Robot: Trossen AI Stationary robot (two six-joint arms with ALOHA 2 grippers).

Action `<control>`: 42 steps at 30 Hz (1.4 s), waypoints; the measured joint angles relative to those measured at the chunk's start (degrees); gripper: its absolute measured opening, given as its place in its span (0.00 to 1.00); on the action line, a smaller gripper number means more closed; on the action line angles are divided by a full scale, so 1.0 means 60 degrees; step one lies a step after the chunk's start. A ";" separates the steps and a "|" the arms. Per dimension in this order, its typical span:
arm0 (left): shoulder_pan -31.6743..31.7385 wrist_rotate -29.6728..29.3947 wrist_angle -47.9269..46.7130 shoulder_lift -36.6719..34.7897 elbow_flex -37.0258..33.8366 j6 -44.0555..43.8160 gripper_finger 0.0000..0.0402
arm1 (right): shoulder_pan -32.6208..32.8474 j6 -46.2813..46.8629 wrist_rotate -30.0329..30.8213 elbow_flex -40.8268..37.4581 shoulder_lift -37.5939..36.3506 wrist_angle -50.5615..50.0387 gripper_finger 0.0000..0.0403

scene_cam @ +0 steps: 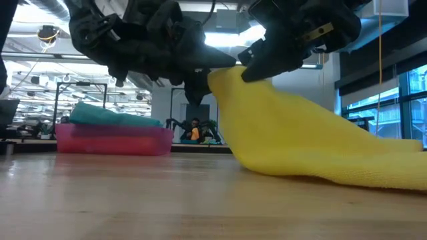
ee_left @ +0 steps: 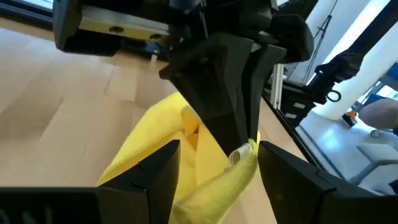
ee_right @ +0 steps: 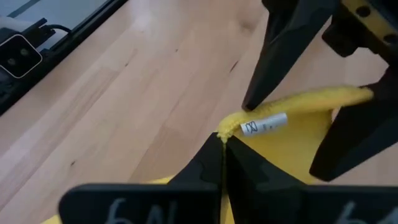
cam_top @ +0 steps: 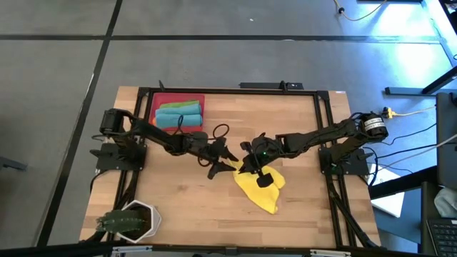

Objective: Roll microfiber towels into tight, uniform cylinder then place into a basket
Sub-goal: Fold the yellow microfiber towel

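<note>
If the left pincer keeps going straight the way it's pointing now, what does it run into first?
Most likely the raised corner of the soft yellow microfiber towel, pinched in the shut right pincer; both sit directly ahead between the left pincer's spread fingers, though depth is hard to judge.

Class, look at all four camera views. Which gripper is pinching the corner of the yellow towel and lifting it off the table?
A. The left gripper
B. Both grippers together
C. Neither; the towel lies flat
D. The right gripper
D. The right gripper is shut on the tagged corner of the yellow towel, lifting it, while the left gripper stands open around that corner without closing on it.
</note>
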 joint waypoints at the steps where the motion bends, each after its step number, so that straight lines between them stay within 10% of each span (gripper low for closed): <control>1: 0.0001 0.0028 -0.0013 0.0006 0.0000 -0.0021 0.50 | 0.0000 0.0026 0.0001 0.0000 0.0000 -0.0030 0.03; 30: 0.0380 0.1228 -0.1181 0.0011 -0.0004 -0.0681 0.24 | 0.0219 0.0225 0.0755 0.0000 0.0000 -0.0823 0.05; 35: 0.0377 0.1436 -0.1177 0.0010 -0.0004 -0.0004 0.04 | 0.0219 0.0251 0.0750 0.0000 0.0000 -0.0822 0.14; 42: 0.0586 0.2232 -0.1497 -0.0948 -0.0004 0.1093 0.00 | 0.0443 0.1436 -0.0147 0.0000 0.0000 -0.1007 0.39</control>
